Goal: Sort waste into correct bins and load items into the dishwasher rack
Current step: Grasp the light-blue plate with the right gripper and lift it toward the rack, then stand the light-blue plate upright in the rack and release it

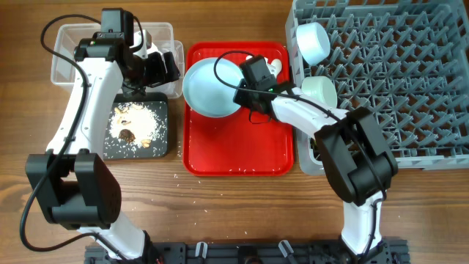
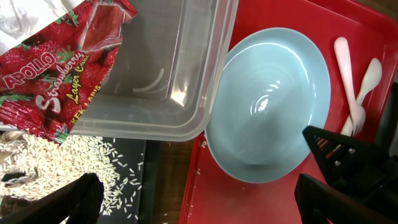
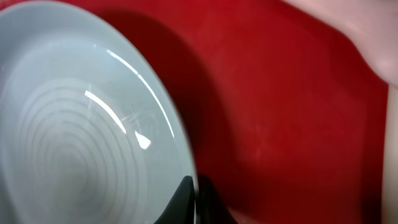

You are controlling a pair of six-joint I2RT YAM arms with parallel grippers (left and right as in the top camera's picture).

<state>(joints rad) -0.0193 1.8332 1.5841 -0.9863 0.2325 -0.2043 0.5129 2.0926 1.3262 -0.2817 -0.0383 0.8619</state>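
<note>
Though hidden overhead, wrapper [image 2: 56,74] visible left wrist | right gripper [image 3: 195,190] pinches plate [image 3: 74,124]

Light blue plate [image 1: 209,88] tilted, beside white fork [image 2: 345,68] and spoon [image 2: 372,71]; wrapper [image 2: 56,68] across clear tub [image 1: 58,70] rim; scraps [image 1: 135,125] in black tray [image 1: 167,110]; light blue bowl [image 1: 314,42], pale green bowl [image 1: 320,92] at rack [image 1: 396,73] left edge

Bright, even overhead light, white glare streaks on the plate [image 3: 74,124], right wrist view soft, perhaps motion-blurred.
</note>
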